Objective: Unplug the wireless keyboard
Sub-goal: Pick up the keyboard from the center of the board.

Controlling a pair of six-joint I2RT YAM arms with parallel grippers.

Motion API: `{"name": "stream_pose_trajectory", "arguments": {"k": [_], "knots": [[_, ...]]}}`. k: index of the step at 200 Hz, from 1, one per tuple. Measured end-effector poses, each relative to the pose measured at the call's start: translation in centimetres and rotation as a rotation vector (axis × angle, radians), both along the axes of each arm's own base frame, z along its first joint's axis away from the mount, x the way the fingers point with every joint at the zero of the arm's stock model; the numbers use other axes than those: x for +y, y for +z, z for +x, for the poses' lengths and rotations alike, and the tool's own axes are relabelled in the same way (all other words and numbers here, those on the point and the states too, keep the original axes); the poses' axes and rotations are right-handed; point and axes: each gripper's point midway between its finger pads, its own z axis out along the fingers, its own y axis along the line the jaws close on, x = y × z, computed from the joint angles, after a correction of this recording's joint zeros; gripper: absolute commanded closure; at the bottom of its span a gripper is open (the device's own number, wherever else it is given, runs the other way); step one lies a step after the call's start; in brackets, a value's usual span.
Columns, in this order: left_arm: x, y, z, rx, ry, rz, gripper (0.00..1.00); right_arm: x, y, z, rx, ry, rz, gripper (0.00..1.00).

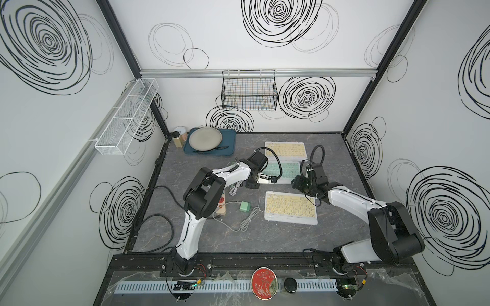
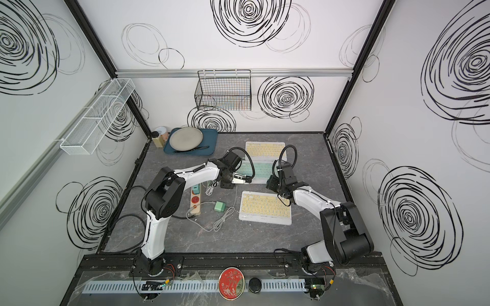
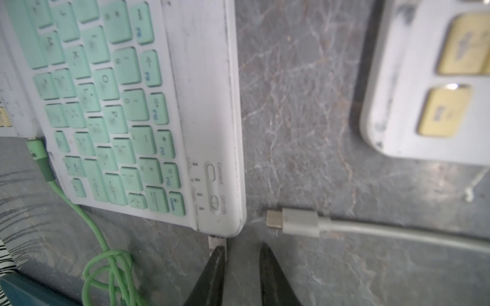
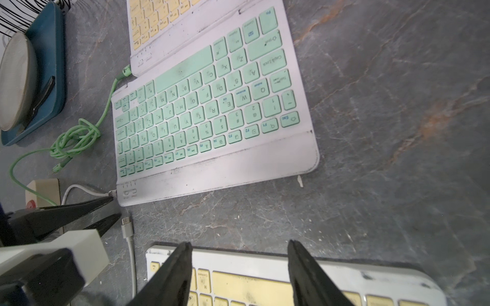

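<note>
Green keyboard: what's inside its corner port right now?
A white plug sits in it. A left gripper finger covers the plug's rear; its tip is hidden inside the green keyboard.

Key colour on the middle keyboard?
The middle keyboard has mint-green keys on a white body; clearest in the right wrist view.

Two arms, matching build.
Left arm (image 1: 189, 233) and right arm (image 1: 352, 201): white links, black joint housings (image 1: 201, 196), black looped wrist cables (image 1: 275, 156); left gripper (image 3: 242, 250) and right gripper (image 4: 238, 245) carry black tapered fingers (image 4: 172, 273).
</note>
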Motion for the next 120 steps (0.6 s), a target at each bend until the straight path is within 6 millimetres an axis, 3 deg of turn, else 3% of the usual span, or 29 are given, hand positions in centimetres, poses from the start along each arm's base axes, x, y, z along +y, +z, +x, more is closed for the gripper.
{"name": "stream_pose_trajectory", "arguments": {"k": [42,78,120], "knots": [[0.4,0.4,0.1,0.005,0.002,0.019,0.7,0.1,-0.1,-0.1,0.004,0.003,0.003,0.39],[-0.2,1.0,1.5,0.007,0.008,0.022,0.72,-0.2,-0.3,-0.2,0.01,-0.002,0.002,0.39],[0.4,0.0,1.0,0.071,0.013,0.029,0.69,-2.4,-0.3,0.6,0.013,-0.055,0.017,0.38]]}}
